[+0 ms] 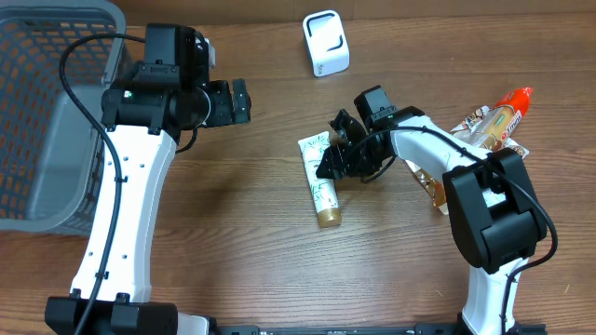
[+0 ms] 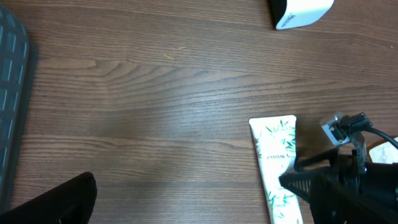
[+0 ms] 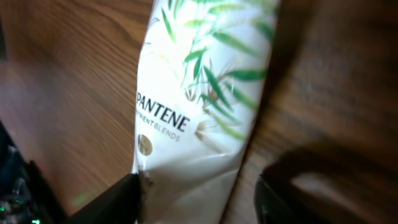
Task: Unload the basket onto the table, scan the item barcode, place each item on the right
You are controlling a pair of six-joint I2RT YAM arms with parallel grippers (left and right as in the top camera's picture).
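Note:
The item is a white Pantene tube [image 1: 321,186] with green leaf print and a gold cap, lying flat on the wooden table; it also shows as the tube [image 2: 277,162] in the left wrist view. My right gripper [image 1: 335,160] is down over its upper half, jaws astride the tube [image 3: 199,106]. The left finger [image 3: 106,202] touches the tube's edge, while the right finger [image 3: 280,199] stands a gap away from it. The barcode is hidden. My left gripper [image 1: 240,100] hovers wide open and empty over bare table, to the tube's upper left.
A white scanner [image 1: 326,43] stands at the back centre, also seen as the scanner [image 2: 301,11]. A grey basket [image 1: 47,112] fills the far left. Several snack packets and an orange-capped tube [image 1: 494,121] lie at the right, behind my right arm.

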